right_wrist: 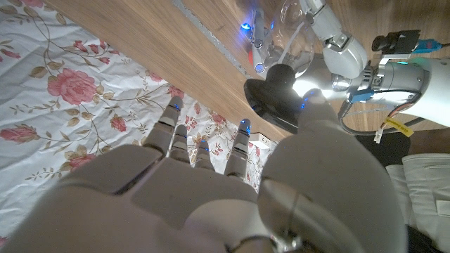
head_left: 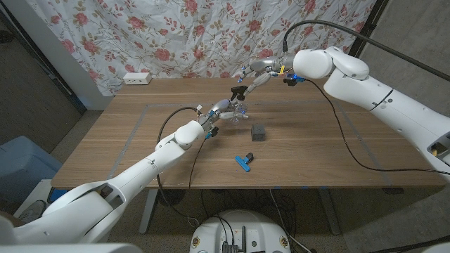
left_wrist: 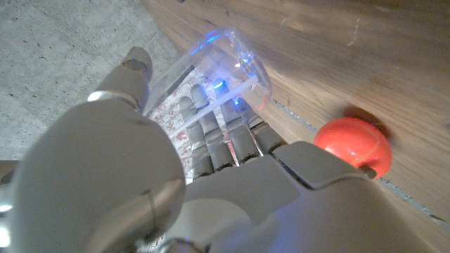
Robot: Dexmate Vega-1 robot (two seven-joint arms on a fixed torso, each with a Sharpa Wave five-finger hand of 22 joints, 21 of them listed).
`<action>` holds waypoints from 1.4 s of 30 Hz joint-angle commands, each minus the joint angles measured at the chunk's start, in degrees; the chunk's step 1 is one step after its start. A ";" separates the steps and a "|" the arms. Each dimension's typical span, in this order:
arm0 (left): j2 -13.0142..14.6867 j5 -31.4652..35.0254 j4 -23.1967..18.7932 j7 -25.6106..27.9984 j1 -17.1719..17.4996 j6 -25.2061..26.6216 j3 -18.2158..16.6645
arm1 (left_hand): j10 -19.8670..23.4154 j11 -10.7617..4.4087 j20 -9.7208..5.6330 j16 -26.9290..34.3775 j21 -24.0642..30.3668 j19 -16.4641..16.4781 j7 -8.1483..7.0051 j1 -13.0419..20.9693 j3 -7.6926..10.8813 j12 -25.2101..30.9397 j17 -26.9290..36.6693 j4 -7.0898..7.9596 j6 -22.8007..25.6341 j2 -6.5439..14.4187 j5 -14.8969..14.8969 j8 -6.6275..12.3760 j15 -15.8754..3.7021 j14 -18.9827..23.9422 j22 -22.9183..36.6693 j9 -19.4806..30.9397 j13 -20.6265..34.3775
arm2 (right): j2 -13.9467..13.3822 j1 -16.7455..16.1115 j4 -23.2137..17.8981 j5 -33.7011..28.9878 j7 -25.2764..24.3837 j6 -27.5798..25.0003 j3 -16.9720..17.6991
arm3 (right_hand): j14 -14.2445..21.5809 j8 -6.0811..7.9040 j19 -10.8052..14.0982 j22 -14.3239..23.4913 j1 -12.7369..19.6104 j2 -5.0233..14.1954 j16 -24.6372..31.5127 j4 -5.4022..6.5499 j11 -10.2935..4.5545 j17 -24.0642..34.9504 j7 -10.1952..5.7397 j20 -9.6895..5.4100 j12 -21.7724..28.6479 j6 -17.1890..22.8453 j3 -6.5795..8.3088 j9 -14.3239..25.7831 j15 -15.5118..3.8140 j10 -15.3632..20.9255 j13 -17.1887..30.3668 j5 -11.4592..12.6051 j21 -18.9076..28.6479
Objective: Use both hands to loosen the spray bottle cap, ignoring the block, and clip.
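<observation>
1. The spray bottle [head_left: 235, 111] is see-through with a black cap [head_left: 239, 91]. It is held above the table [head_left: 140, 140], between the two hands
2. The left hand [head_left: 219, 111] wraps around the bottle's body, likely to keep it from turning
3. The right hand [head_left: 261, 74] reaches the cap from above, thumb by it, probably to twist. I cannot tell if it really grips
4. The block [head_left: 258, 131] sits just beside the left hand; the clip [head_left: 244, 161] lies nearer the robot
5. The left wrist view shows a red ball [left_wrist: 354, 145] by the bottle
</observation>
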 commanded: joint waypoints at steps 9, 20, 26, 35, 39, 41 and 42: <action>-0.32 -0.02 -0.26 0.16 0.10 -0.03 0.13 | 2.07 -2.55 -2.03 -0.20 -0.21 0.39 -3.51 -11.12 1.20 -0.46 -0.07 0.85 3.27 10.66 0.13 0.44 -5.96 0.65 0.13 -0.16 -0.55 | 1.86 -0.42 1.40 -5.31 2.41 2.17 -0.54 | -0.71 0.36 0.70 0.26 -0.75 -0.18 -0.32 -0.54 0.16 -0.17 -1.38 0.40 -0.05 -0.31 0.05 0.64 0.37 -1.67 0.28 0.88 -0.02; 0.35 0.05 -2.01 0.16 0.84 0.74 0.05 | 2.17 -2.90 -2.08 -0.26 -0.19 0.43 -3.72 -11.64 1.28 -0.91 -0.14 0.77 3.46 10.52 0.21 0.45 -5.99 0.73 0.14 -0.26 -1.03 | 2.25 -1.15 1.42 -7.04 2.56 2.02 -0.46 | -0.98 1.01 0.66 0.26 -1.06 -0.68 -0.41 -0.90 -0.07 -0.28 -2.35 0.44 0.20 0.57 -0.11 0.91 0.35 -1.83 0.31 0.84 -0.11; 0.76 0.10 -2.70 -0.06 1.02 1.01 -0.01 | 2.01 -3.05 -2.09 -0.33 -0.19 0.44 -3.96 -12.08 1.28 -1.07 -0.14 0.92 3.26 10.59 0.22 0.35 -6.13 0.61 0.14 -0.30 -1.02 | 2.29 -1.94 1.09 -7.51 1.80 1.75 -0.02 | -0.79 1.75 0.73 0.26 -0.92 -0.80 -0.30 -1.30 -0.31 -0.36 -2.71 0.39 0.51 1.76 -0.02 1.13 0.35 -1.56 0.32 0.79 -0.13; 1.10 -0.02 -3.21 -0.37 1.32 1.06 -0.09 | 1.96 -2.95 -2.05 -0.44 -0.21 0.42 -3.88 -12.36 1.50 -1.25 -0.26 0.81 3.17 10.64 0.27 0.28 -6.18 0.61 0.14 -0.35 -1.01 | 2.25 -3.13 0.15 -8.15 0.63 0.97 0.62 | 0.45 5.13 1.71 0.25 0.09 -0.43 0.29 -2.69 -1.31 -0.61 -4.06 0.05 1.45 7.61 0.72 2.01 0.03 0.46 0.32 0.44 0.01; 1.28 -0.11 -3.58 -0.44 1.61 1.23 -0.13 | 1.87 -2.83 -2.02 -0.51 -0.23 0.36 -3.88 -12.48 1.59 -1.34 -0.29 0.81 2.99 10.71 0.29 0.20 -6.24 0.52 0.14 -0.36 -0.99 | 2.33 -3.45 0.04 -8.32 0.14 0.68 0.84 | 0.87 5.92 2.10 0.25 0.67 -0.30 0.46 -3.12 -1.48 -0.69 -4.40 -0.09 1.57 8.92 1.02 2.23 -0.23 0.94 0.28 0.28 0.06; 1.31 -0.19 -3.63 -0.49 1.71 1.20 -0.16 | 1.84 -2.77 -2.01 -0.49 -0.24 0.33 -3.81 -12.53 1.59 -1.38 -0.26 0.79 2.98 10.71 0.28 0.19 -6.21 0.53 0.13 -0.37 -0.99 | 2.43 -3.52 0.04 -8.47 0.02 0.44 0.86 | 1.08 6.43 2.28 0.24 1.09 -0.15 0.55 -3.37 -1.75 -0.73 -4.45 -0.25 1.69 9.73 1.25 2.38 -0.44 1.41 0.25 0.17 0.06; 1.34 -0.20 -3.64 -0.54 1.73 1.20 -0.15 | 1.83 -2.79 -2.03 -0.48 -0.24 0.34 -3.81 -12.54 1.62 -1.40 -0.25 0.79 2.89 10.77 0.29 0.15 -6.23 0.53 0.13 -0.37 -0.98 | 2.48 -3.55 0.07 -8.43 -0.06 0.44 0.89 | 1.18 6.72 2.39 0.24 1.20 -0.11 0.59 -3.43 -1.75 -0.75 -4.38 -0.24 1.68 10.27 1.31 2.44 -0.53 1.44 0.24 0.11 0.08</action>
